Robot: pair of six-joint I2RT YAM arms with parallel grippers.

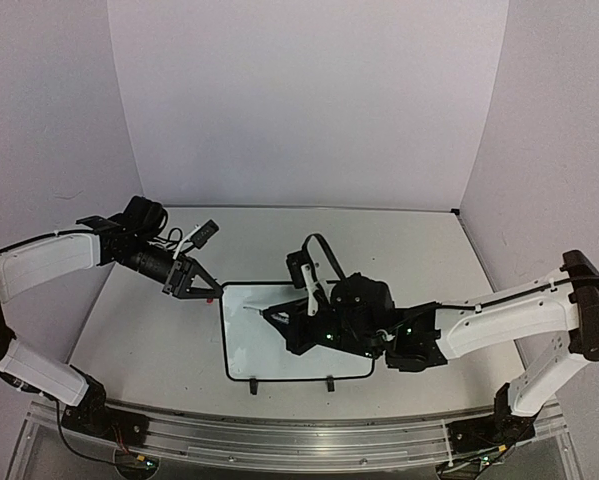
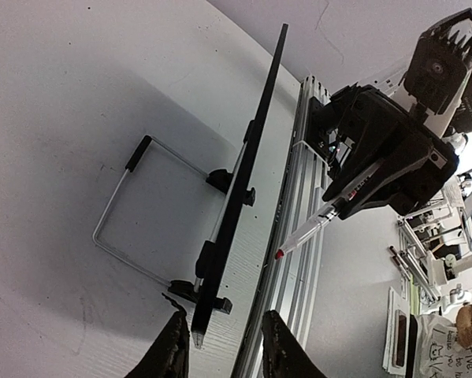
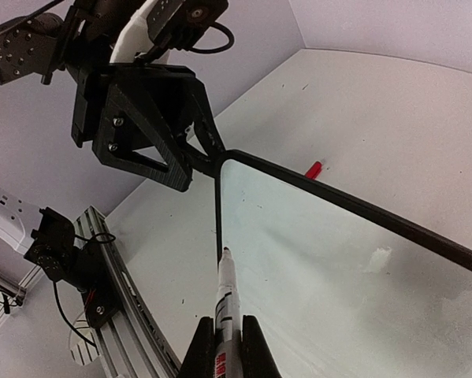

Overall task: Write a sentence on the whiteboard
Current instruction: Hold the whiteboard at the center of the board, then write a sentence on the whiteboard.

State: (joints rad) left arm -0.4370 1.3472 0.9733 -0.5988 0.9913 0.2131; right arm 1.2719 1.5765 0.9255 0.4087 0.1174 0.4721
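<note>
The whiteboard stands propped up in the middle of the table, black-bordered, with two clips on its bottom edge. I see no sentence on it, only faint smudges. My right gripper is shut on a white marker. The marker's tip is at the board's left edge, and I cannot tell if it touches. My left gripper is open at the board's top left corner. Its fingers straddle that corner of the board, seen edge-on.
A red marker cap lies on the table just beyond the board's top edge. A thin wire loop with black clips props up the board. The aluminium rail runs along the near table edge. White walls stand behind and at both sides.
</note>
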